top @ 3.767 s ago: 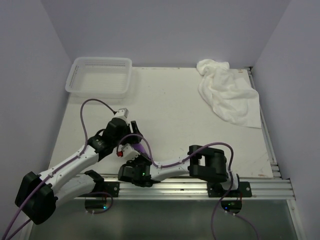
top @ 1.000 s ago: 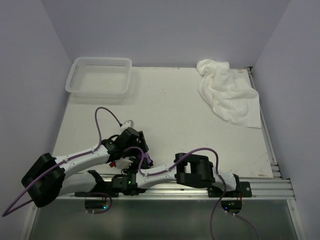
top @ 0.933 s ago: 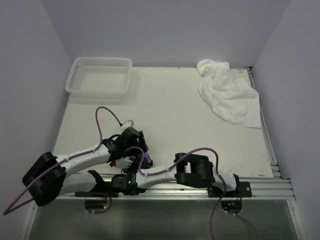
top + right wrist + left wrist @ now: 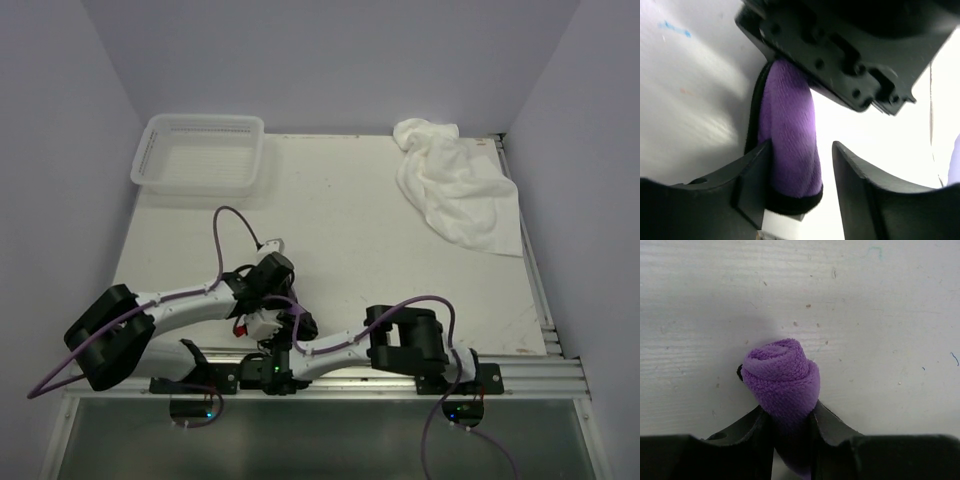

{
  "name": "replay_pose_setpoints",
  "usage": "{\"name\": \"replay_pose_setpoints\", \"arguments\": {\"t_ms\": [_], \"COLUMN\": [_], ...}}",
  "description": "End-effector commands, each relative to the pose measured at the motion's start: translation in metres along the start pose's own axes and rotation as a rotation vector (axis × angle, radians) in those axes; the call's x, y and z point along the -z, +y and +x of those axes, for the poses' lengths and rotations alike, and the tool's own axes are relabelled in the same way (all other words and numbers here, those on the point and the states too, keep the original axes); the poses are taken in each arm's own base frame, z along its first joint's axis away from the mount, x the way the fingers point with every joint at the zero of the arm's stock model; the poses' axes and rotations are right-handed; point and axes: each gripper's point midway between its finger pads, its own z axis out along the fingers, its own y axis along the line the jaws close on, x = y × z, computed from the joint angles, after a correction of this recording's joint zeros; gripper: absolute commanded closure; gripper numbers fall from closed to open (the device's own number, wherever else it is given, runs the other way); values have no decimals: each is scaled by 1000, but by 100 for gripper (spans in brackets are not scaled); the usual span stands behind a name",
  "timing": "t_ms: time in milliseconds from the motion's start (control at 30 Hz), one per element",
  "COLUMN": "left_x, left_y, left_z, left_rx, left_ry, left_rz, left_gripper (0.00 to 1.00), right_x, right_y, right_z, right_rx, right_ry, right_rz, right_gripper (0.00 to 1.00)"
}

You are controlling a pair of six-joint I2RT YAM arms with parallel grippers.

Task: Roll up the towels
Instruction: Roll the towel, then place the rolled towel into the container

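Observation:
The small purple towel [image 4: 782, 372] is wound into a tight roll with dark trim at its end [image 4: 790, 202]. My left gripper [image 4: 788, 415] is shut on the roll, one finger pressed against each side. My right gripper [image 4: 802, 145] stands open around the same roll: one finger touches the cloth, the other stands clear of it. In the top view both grippers [image 4: 268, 318] meet near the table's front edge, hiding the roll. The large white towel [image 4: 455, 190] lies crumpled at the far right corner, away from both arms.
A white mesh basket [image 4: 200, 155] stands at the far left corner. The left gripper's black housing [image 4: 840, 45] hangs right above my right fingers. The metal rail [image 4: 400, 375] runs along the near edge by the arm bases.
The left gripper has closed on the purple roll. The right gripper has opened off it. The left arm has shifted slightly right, toward the front edge.

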Motion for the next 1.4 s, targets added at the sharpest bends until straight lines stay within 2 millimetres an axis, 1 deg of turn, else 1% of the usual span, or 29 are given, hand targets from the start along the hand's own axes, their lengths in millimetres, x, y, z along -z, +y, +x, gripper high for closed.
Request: {"name": "replay_pose_setpoints", "arguments": {"t_ms": [0,67,100,167,200,267,300,333,367,400,433,500,533,567,600,633,700,733,767,900,1000,1067,1167,1200,1233,1300,1367], "left_x": [-8,-8,-8,-10,-10,-10,-10,-11,-11,-11,-11,-11,-10,-10,-10,-10,-10,-10,-9,-6,-2,0,4,5,7,9,14], "left_y": [44,43,43,42,41,41,40,40,40,38,36,33,32,33,31,30,27,27,26,24,21,18,16,18,16,22,23], "left_z": [20,17,16,14,13,11,10,9,8,7,7,9,9,9,8,7,5,4,1,-7,-14,-18,-26,-30,-35,-42,-50], "left_rx": [-91,-100,-103,-112,-115,-122,-123,-125,-128,-126,-129,-122,-122,-121,-120,-123,-126,-131,-137,-154,-165,-182,-207,-217,-217,-210,-217], "left_ry": [45,37,35,35,32,28,25,22,22,20,22,24,22,18,15,12,9,8,2,-15,-27,-30,-26,-28,-33,-38,-51], "left_rz": [-144,-148,-152,-155,-152,-154,-153,-154,-149,-140,-132,-104,-96,-95,-90,-85,-79,-82,-85,-92,-87,-78,-75,-78,-70,-83,-76], "left_gripper": [69,69,69,70,71,71,72,72,72,73,73,73,73,73,73,73,74,74,74,74,75,77,80,81,82,84,87], "right_x": [30,35,39,45,49,52,60,60,62,67,72,81,82,89,91,90,96,96,100,96,94,95,96,97,97,96,93], "right_y": [-6,-8,-7,-6,-5,-5,-4,-3,-1,3,1,-1,-1,-4,-3,-3,-5,-6,-9,-17,-23,-25,-37,-43,-47,-57,-69], "right_z": [-1,1,-3,-3,-7,-4,-14,-6,-6,-11,-9,-11,-5,-7,-7,0,0,6,5,21,29,30,32,32,31,32,29], "right_rx": [-233,-236,-260,-268,-298,-318,-377,-376,-369,-405,-409,-408,-400,-405,-416,-407,-432,-432,-448,-426,-425,-438,-487,-505,-521,-527,-545], "right_ry": [4,-9,-19,-29,-36,-35,-51,-44,-48,-63,-59,-75,-69,-82,-86,-79,-86,-87,-98,-82,-72,-73,-82,-92,-98,-107,-119], "right_rz": [-74,-79,-98,-118,-143,-176,-230,-252,-287,-329,-366,-402,-418,-444,-461,-468,-493,-497,-505,-460,-446,-454,-453,-455,-452,-428,-393], "right_gripper": [43,42,41,39,39,38,38,38,37,36,36,35,34,34,34,34,33,33,33,33,32,32,32,32,32,32,30]}}
